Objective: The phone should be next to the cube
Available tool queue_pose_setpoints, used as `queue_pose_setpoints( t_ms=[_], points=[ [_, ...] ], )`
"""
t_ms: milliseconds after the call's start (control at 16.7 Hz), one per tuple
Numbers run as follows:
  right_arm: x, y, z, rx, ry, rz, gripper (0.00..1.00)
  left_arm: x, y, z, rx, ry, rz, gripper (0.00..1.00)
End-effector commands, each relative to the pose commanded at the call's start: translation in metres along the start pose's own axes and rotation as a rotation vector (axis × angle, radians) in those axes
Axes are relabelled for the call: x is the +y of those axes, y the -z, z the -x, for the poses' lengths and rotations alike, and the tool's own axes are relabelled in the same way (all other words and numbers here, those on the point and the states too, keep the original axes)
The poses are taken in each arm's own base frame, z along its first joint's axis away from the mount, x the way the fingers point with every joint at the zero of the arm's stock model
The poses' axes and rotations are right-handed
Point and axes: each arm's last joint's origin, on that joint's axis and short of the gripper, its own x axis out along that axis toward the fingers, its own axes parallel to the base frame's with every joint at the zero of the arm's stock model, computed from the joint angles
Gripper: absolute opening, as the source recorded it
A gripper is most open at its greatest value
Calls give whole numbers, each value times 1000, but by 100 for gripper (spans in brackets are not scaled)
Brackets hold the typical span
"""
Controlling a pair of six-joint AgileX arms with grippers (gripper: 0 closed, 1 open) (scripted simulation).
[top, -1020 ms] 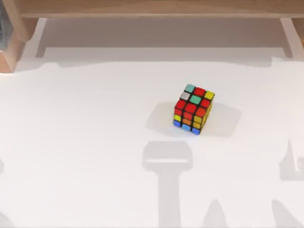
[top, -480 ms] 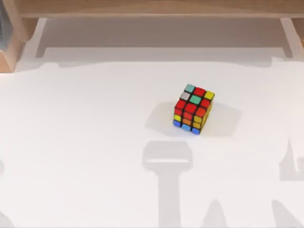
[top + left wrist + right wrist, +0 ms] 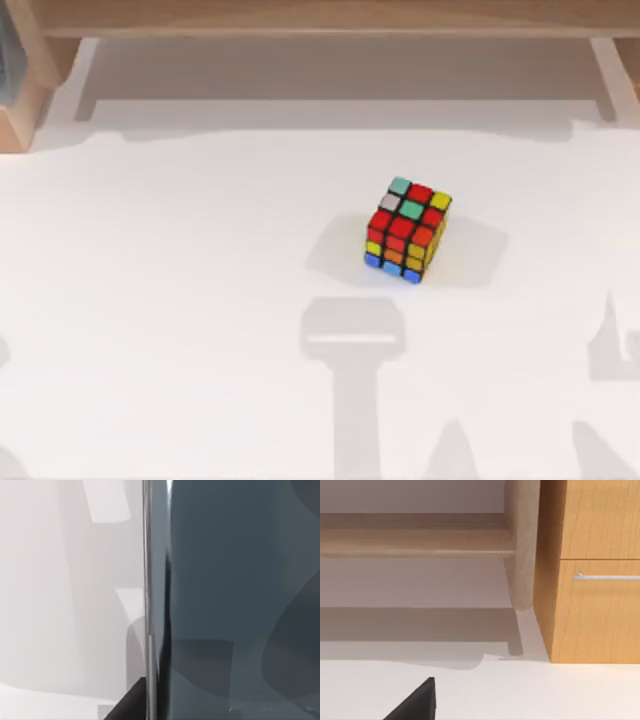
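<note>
The cube (image 3: 406,230) sits on the white table a little right of centre, its top showing red, teal, grey and yellow stickers. The phone (image 3: 240,595) is very close in the left wrist view: a dark grey-blue glossy face with a silvery edge (image 3: 148,580). A sliver of the same grey-blue shows at the far left back edge in the top view (image 3: 6,60), beside a wooden upright. A black part of my left gripper (image 3: 131,704) lies right by the phone's edge. A black part of my right gripper (image 3: 416,703) hangs over the table.
A wooden shelf (image 3: 320,18) runs along the back of the table. A wooden cabinet with a drawer handle (image 3: 605,576) and a round wooden post (image 3: 521,545) stand at the back right. Arm shadows fall on the table's front (image 3: 352,345).
The cube has not moved. The shadow at the table's right edge has not moved.
</note>
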Motion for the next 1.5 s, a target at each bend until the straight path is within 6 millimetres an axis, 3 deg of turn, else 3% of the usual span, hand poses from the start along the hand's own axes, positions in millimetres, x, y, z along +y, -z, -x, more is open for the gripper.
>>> queue_pose_setpoints(
  t_ms=[240, 720, 1020, 1200, 1500],
  points=[
    [0, 0, 0, 0, 0, 0, 100, 0, 0, 0, 0, 0, 0, 0],
    [0, 0, 0, 0, 0, 0, 100, -2, -1, 27, -13, 4, 4, 0],
    [0, 0, 0, 0, 0, 0, 100, -2, -4, 30, -17, -3, 3, 0],
    [0, 0, 0, 0, 0, 0, 100, -9, -28, 60, -69, -50, 4, 0],
    [0, 0, 0, 0, 0, 0, 100, -37, -89, 111, -140, -53, 21, 0]
  ],
)
